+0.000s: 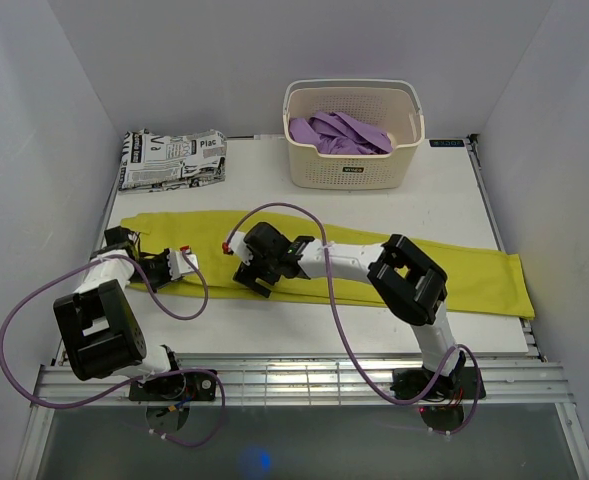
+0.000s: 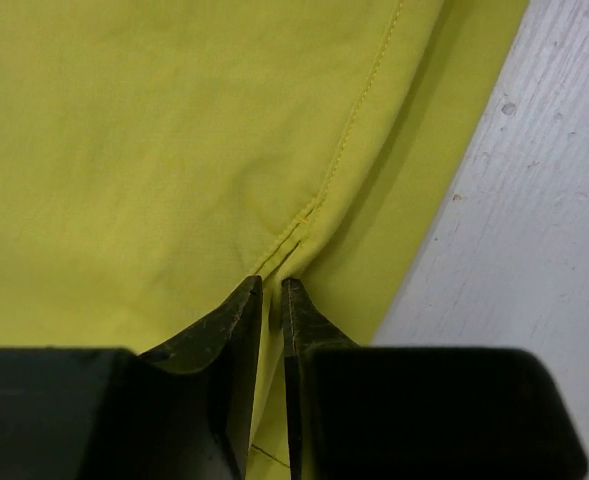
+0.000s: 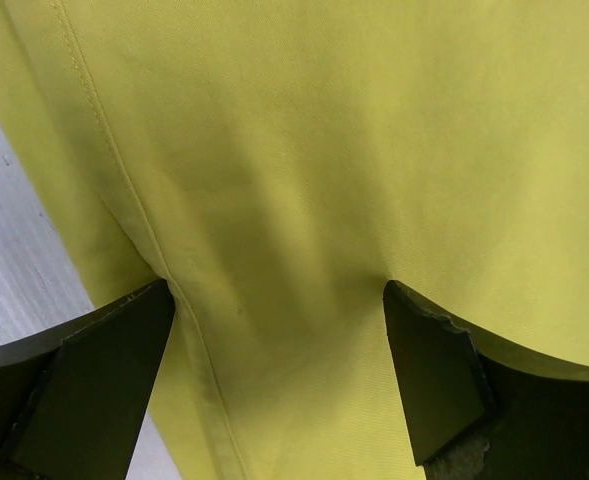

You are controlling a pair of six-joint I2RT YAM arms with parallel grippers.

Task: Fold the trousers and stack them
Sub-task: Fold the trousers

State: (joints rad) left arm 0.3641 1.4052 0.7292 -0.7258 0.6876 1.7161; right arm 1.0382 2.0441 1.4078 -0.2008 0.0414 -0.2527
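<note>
Dark fingers (image 2: 236, 320) of the left gripper (image 2: 271, 285) sit nearly together, nipping a ridge of cloth at a seam near the edge of the yellow trousers (image 1: 454, 272) - these lie stretched out left to right across the middle of the white table (image 1: 254, 170). Just beside it, further along the same garment, the right gripper (image 1: 252, 264) hangs over the cloth with its fingers (image 3: 104, 350) spread wide, nothing held. Toward the back stand a cream basket (image 1: 309, 165) with purple clothes (image 1: 339, 130) inside and, at the far left corner, a folded black-and-white printed cloth (image 1: 172, 160).
</note>
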